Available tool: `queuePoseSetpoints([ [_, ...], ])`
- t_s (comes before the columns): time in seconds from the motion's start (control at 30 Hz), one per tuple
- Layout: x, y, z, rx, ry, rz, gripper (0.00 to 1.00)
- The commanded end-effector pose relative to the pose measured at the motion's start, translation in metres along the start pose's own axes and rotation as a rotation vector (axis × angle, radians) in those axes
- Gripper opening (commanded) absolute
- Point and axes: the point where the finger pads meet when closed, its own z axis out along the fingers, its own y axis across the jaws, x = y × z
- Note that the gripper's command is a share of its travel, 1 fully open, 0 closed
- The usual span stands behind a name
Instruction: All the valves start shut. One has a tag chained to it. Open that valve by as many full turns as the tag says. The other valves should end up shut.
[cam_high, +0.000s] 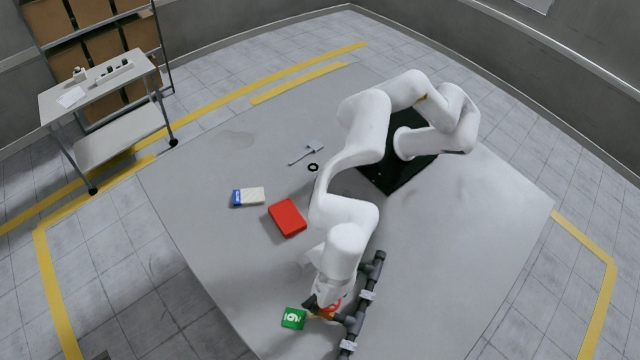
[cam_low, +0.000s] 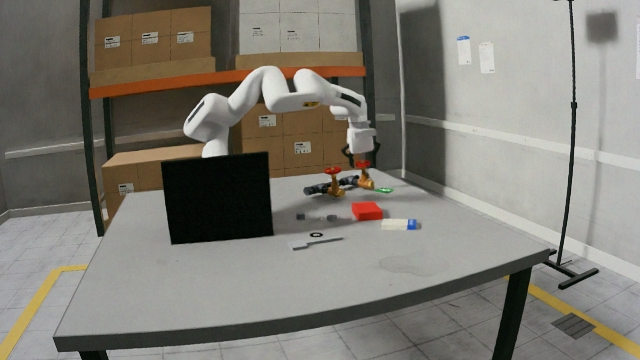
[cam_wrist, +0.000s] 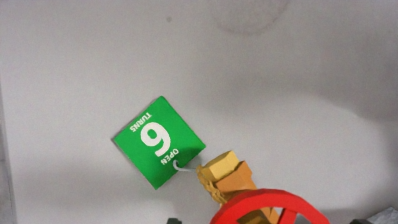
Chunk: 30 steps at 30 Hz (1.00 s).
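A dark pipe (cam_high: 364, 300) lies near the table's far corner with brass valves on it. The tagged valve has a red handwheel (cam_wrist: 270, 209), which also shows in the exterior view (cam_low: 363, 163), and a brass body (cam_wrist: 227, 176). A green tag (cam_wrist: 158, 141) reading "OPEN 6 TURNS" is chained to it and lies flat on the table; it also shows in the top view (cam_high: 293, 318). A second valve with a red handwheel (cam_low: 332, 171) stands further along the pipe. My gripper (cam_low: 360, 153) hangs just above the tagged valve's handwheel, open, with nothing between its fingers.
A red block (cam_high: 287, 217), a white box with a blue end (cam_high: 248, 196), a grey flat tool (cam_high: 306, 152) and a small black ring (cam_high: 313, 166) lie on the table. A black panel (cam_low: 218, 197) stands by the arm's base. The table edge is close to the tag.
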Motion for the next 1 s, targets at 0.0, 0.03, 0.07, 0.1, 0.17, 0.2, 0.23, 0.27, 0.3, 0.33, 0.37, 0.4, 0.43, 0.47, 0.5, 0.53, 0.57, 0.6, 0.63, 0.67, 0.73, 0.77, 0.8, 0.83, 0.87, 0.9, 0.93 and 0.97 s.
queuePoseSetpoints([
  [0.0, -0.0005, -0.0014, -0.0021, 0.004, -0.001, 0.011, 1.0],
  [0.03, -0.0005, -0.0014, -0.0021, 0.004, -0.001, 0.019, 1.0],
  [0.07, -0.0005, -0.0014, -0.0021, 0.004, -0.001, 0.03, 1.0],
  [0.1, -0.0005, -0.0014, -0.0021, 0.004, -0.001, 0.045, 1.0],
  [0.17, -0.0005, -0.0014, -0.0021, 0.004, -0.001, 0.084, 1.0],
  [0.2, -0.0005, -0.0014, -0.0021, 0.004, -0.001, 0.109, 1.0],
  [0.23, -0.0005, -0.0014, -0.0021, 0.004, -0.001, 0.138, 1.0],
  [0.27, -0.0005, -0.0014, -0.0021, 0.004, -0.001, 0.171, 1.0],
  [0.3, -0.0005, -0.0014, -0.0021, 0.004, -0.002, 0.208, 1.0],
  [0.33, -0.0005, -0.0014, -0.0021, 0.004, -0.002, 0.25, 1.0],
  [0.37, -0.0005, -0.0014, -0.0021, 0.004, -0.002, 0.295, 1.0],
  [0.4, -0.0005, -0.0014, -0.0021, 0.004, -0.002, 0.295, 1.0],
  [0.43, -0.0005, -0.0014, -0.0021, 0.004, -0.002, 0.295, 1.0],
  [0.47, -0.0005, -0.0014, -0.0021, 0.004, -0.002, 0.344, 1.0],
  [0.5, -0.0005, -0.0014, -0.0021, 0.004, -0.002, 0.397, 1.0],
  [0.53, -0.0005, -0.0014, -0.0021, 0.004, -0.002, 0.454, 1.0],
  [0.57, -0.0005, -0.0014, -0.0021, 0.004, -0.002, 0.515, 1.0],
  [0.6, -0.0005, -0.0014, -0.0021, 0.004, -0.002, 0.579, 1.0],
  [0.63, -0.0005, -0.0014, -0.0021, 0.004, -0.002, 0.646, 1.0],
  [0.67, -0.0005, -0.0014, -0.0021, 0.004, -0.003, 0.716, 1.0],
  [0.73, -0.0005, -0.0014, -0.0021, 0.002, -0.003, 0.836, 1.0],
  [0.77, -0.0005, -0.0014, -0.0021, 0.002, -0.004, 0.896, 1.0],
  [0.8, -0.0005, -0.0014, -0.0021, 0.0, -0.004, 0.957, 1.0],
  [0.83, -0.0005, -0.0014, -0.0021, -0.001, -0.005, 1.017, 1.0],
  [0.87, -0.0005, -0.0014, -0.0021, -0.002, -0.005, 1.077, 1.0],
  [0.9, -0.0005, -0.0014, -0.0021, -0.003, -0.006, 1.138, 1.0],
  [0.93, -0.0005, -0.0014, -0.0021, -0.005, -0.006, 1.198, 1.0],
  [0.97, -0.0005, -0.0014, -0.0021, -0.005, -0.006, 1.198, 1.0],
])
